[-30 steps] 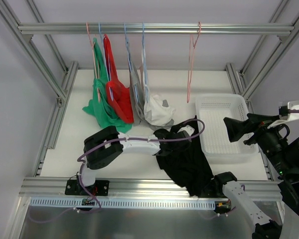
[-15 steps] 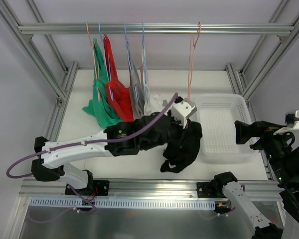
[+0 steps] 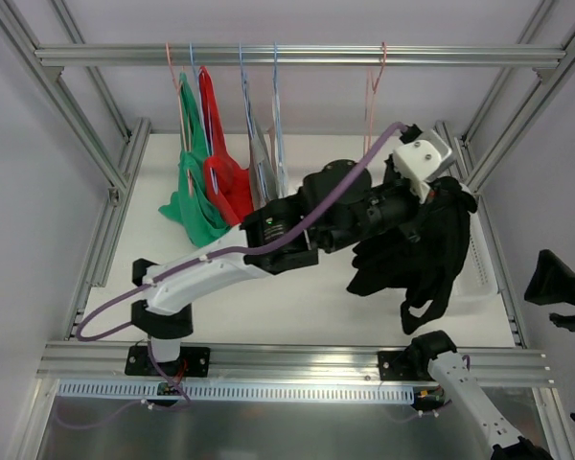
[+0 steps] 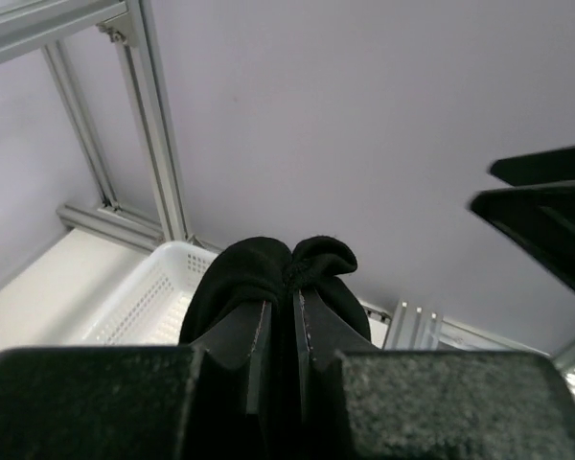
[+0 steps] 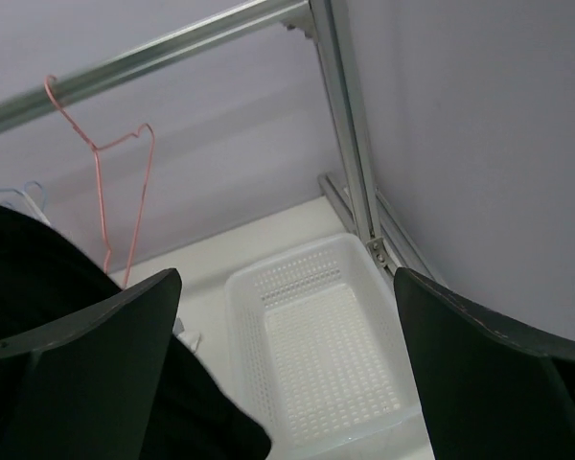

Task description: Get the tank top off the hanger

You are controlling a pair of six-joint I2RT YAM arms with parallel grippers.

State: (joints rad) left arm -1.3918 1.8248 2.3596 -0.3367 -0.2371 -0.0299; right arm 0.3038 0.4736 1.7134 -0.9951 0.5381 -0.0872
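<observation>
white table (image 3: 297,307); wrist and top views show left claw (image 4: 283,309) pinching black tank top (image 4: 254,270).

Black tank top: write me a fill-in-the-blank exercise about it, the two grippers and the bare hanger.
1. The left gripper is shut on a ____ tank top.
2. The right gripper stands ____ and holds nothing.
3. The bare wire hanger on the rail is ____ in colour.
Missing words: black; open; pink.
</observation>
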